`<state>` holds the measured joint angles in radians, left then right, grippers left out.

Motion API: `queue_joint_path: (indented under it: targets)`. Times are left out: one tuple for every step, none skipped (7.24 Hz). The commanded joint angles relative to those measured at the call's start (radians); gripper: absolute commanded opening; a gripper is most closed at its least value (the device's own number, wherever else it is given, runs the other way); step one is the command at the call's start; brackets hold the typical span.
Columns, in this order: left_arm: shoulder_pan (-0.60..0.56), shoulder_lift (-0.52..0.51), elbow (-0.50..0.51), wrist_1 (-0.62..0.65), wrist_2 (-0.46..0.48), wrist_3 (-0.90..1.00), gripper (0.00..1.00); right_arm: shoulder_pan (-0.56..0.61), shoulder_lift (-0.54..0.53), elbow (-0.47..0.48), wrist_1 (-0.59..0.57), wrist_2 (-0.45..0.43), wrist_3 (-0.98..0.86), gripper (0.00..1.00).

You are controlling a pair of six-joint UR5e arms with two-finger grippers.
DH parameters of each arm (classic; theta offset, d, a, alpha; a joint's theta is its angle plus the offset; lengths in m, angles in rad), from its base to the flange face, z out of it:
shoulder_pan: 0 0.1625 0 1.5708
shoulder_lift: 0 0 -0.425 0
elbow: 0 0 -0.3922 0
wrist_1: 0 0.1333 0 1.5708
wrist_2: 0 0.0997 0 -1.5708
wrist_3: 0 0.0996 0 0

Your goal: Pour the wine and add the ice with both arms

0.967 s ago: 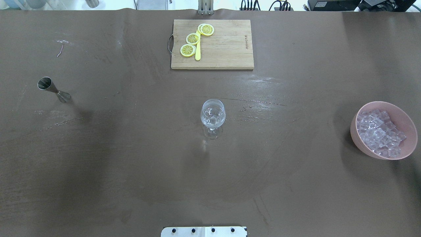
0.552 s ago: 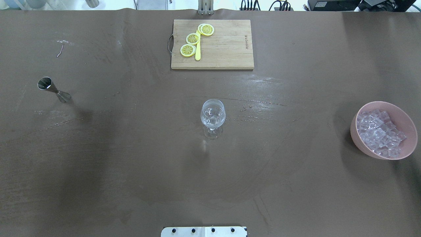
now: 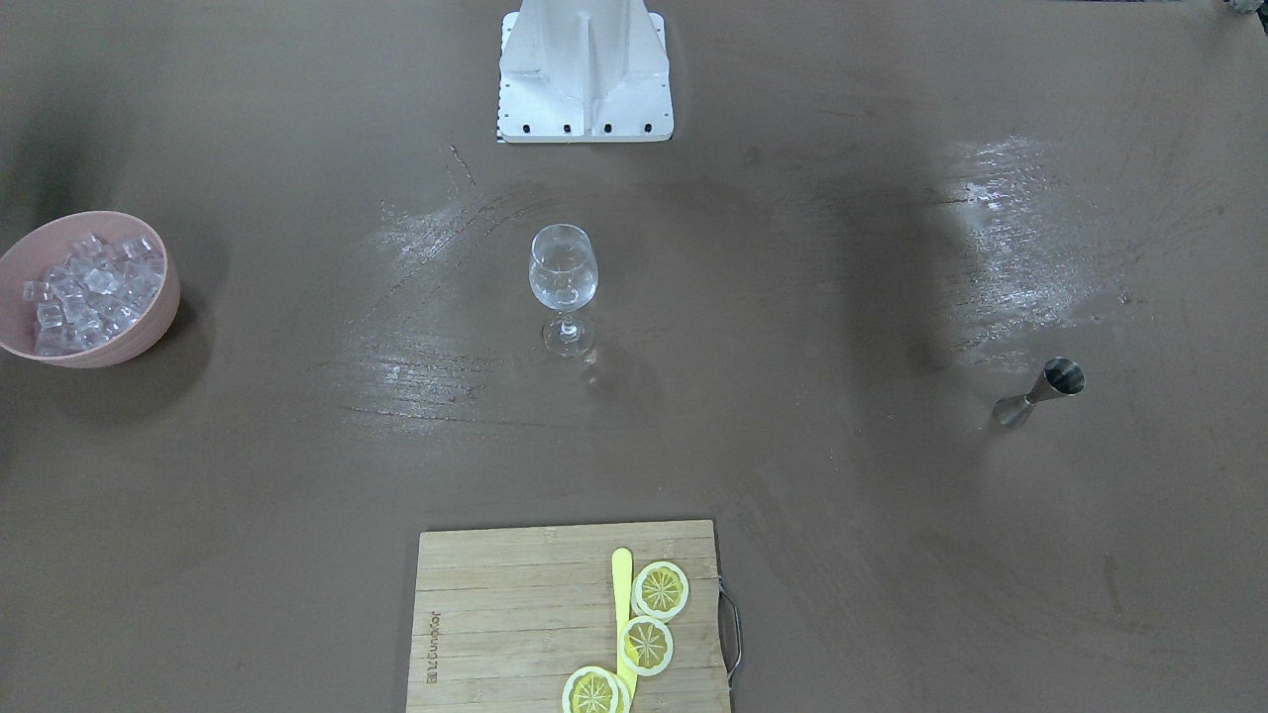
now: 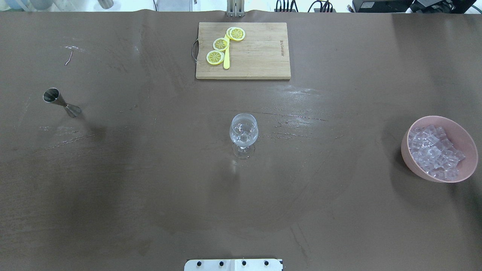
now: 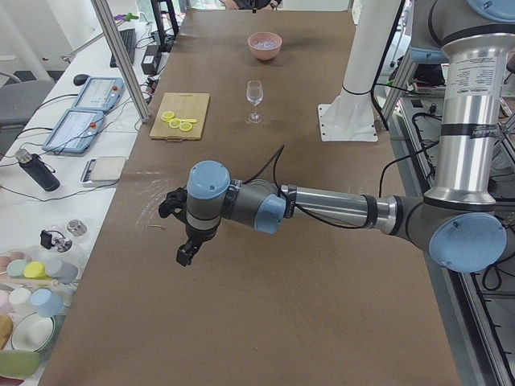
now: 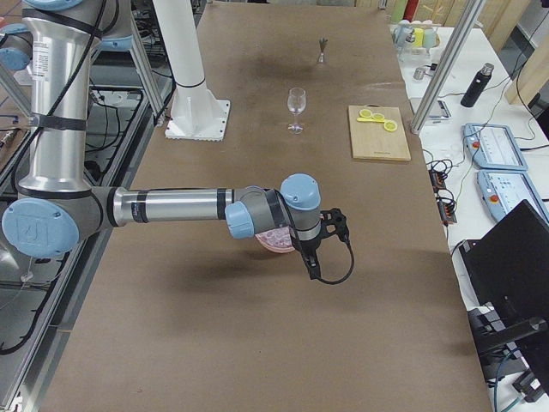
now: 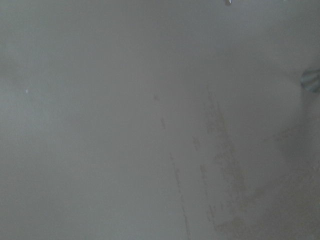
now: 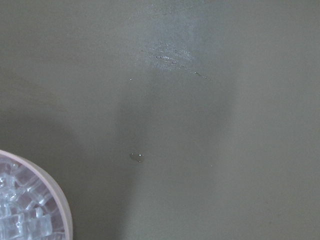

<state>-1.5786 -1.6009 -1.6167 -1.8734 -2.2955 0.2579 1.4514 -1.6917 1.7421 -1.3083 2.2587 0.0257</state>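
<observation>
A clear wine glass [image 4: 243, 131] [image 3: 563, 267] stands upright mid-table. The ice [image 4: 435, 152] [image 3: 84, 292] [image 8: 20, 215] fills a pink bowl [image 4: 469, 145] at the table's right end. No wine shows in any view. The arms appear only in the side views. The left gripper [image 5: 183, 256] hangs above the table's left end. The right gripper [image 6: 313, 268] hangs beside the bowl [image 6: 276, 242], which the arm partly hides. I cannot tell whether either gripper is open or shut.
A steel jigger [image 4: 60, 101] [image 3: 1045, 389] stands at the table's left. A wooden cutting board [image 4: 260, 52] with lemon slices [image 4: 220, 44] and a yellow knife lies at the far edge. The white pedestal [image 3: 584, 69] sits at the robot's side.
</observation>
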Motion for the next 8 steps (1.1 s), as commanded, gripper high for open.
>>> queue_joint_path:
  targets:
    - [0.002,-0.019,0.038,-0.092,-0.002,-0.025,0.98,0.000,0.006,-0.001,0.011,0.001,0.006,1.00]
    - [0.005,-0.011,0.038,-0.177,-0.004,-0.026,0.98,-0.002,0.006,-0.001,0.012,0.001,0.006,1.00]
    - [0.035,-0.017,0.075,-0.278,-0.002,-0.063,0.98,-0.002,0.004,-0.003,0.012,0.001,0.006,1.00]
    - [0.079,-0.019,0.080,-0.346,0.001,-0.101,0.98,-0.002,0.003,-0.003,0.012,0.001,0.006,1.00]
    - [0.090,-0.005,0.078,-0.445,-0.004,-0.244,0.99,-0.002,0.001,-0.003,0.012,0.001,0.006,1.00]
    - [0.135,0.037,0.081,-0.607,-0.001,-0.402,0.99,-0.002,-0.002,-0.003,0.014,0.001,0.006,1.00]
    - [0.173,0.074,0.083,-0.763,0.007,-0.549,0.99,-0.002,-0.005,-0.003,0.012,0.001,0.006,1.00]
    - [0.192,0.126,0.083,-0.900,0.010,-0.627,0.99,-0.002,-0.005,-0.003,0.012,0.001,0.006,1.00]
